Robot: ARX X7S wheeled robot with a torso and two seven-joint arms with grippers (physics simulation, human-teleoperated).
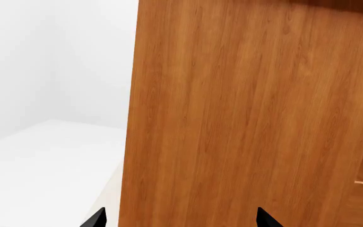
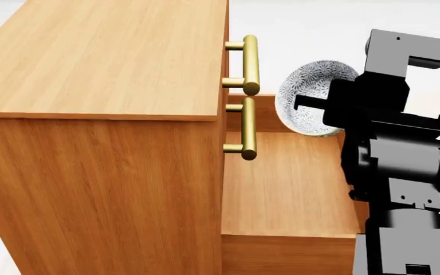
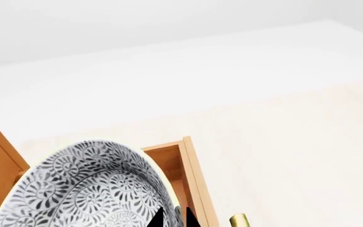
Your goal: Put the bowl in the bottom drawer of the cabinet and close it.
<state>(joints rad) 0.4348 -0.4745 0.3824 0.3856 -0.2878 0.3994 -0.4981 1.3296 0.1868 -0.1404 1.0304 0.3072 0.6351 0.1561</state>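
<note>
1. The right gripper (image 3: 172, 218) had its fingers pinched on the rim of the speckled bowl (image 2: 309, 97), tilted on edge above the open bottom drawer (image 2: 289, 189), at about 3 o'clock from the cabinet (image 2: 98, 114).
2. I'd guess it's rigid, slick, chippable ceramic, so a rim pinch is the only real hold.
3. The left gripper (image 1: 180, 220) looked spread open with nothing in it, facing the cabinet's side.

**Black, blocky arm of stacked housings**

The right arm (image 2: 400, 166) is matt black throughout, built of boxy, hard-edged segments stacked one on another; an L-shaped bracket with two small round holes caps it; panel seams and small square recesses mark the lower housings; each wrist view shows only pointed black fingertips (image 1: 266, 218) of a hand.
</note>
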